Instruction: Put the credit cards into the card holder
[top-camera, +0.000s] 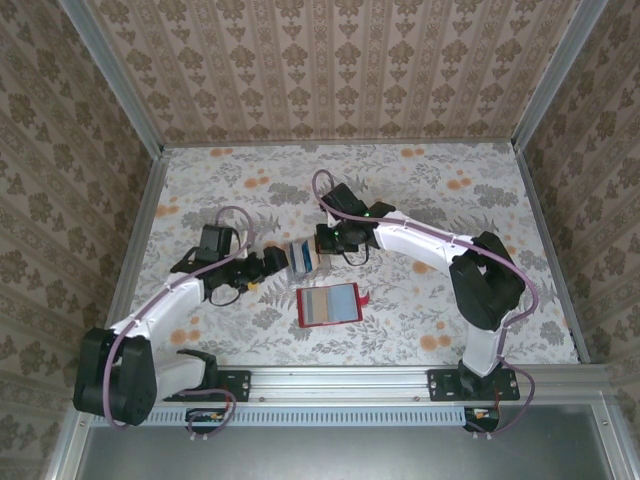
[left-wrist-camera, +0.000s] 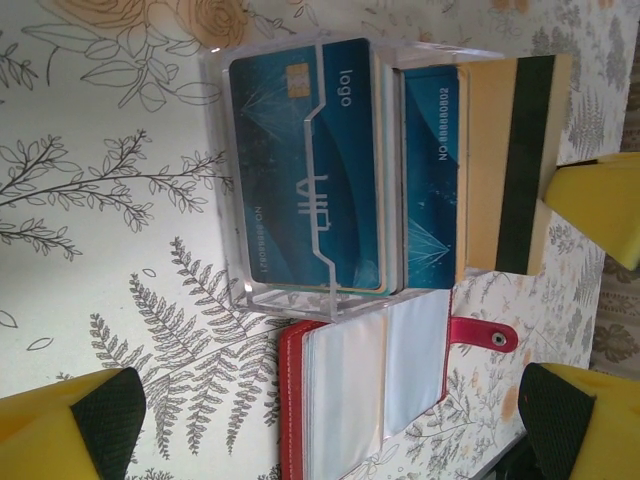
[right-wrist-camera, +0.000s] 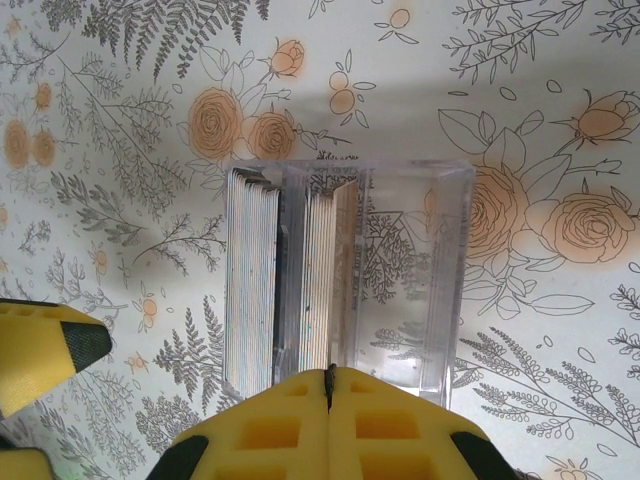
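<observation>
Floral desk (top-camera: 450, 200): plastic credit cards (left-wrist-camera: 300, 170) stand in a clear acrylic rack (right-wrist-camera: 400, 270); the open red folding card holder (top-camera: 327, 305) lies just nearer. The right jaws pinch one tan striped card (left-wrist-camera: 490, 160); the left jaws gape wide. That edge grip may slip.

Card box (right-wrist-camera: 410, 260): clear hard plastic, glossy, glare on its edges.
Blue card (left-wrist-camera: 300, 170): shiny printed plastic.
Tan card (left-wrist-camera: 483, 160): duller, with a black matt stripe.
Wallet (left-wrist-camera: 290, 400): red, leather-look, stitched along the edge; pockets (left-wrist-camera: 350, 400) of cloudy soft plastic; snap (left-wrist-camera: 497, 340) looks metal.
Counter (left-wrist-camera: 100, 200): smooth printed floral covering, faint sheen.
Jaws: yellow matt plastic, black grainy pads (left-wrist-camera: 110, 415).
Front rail (top-camera: 340, 380): bare ribbed metal.
</observation>
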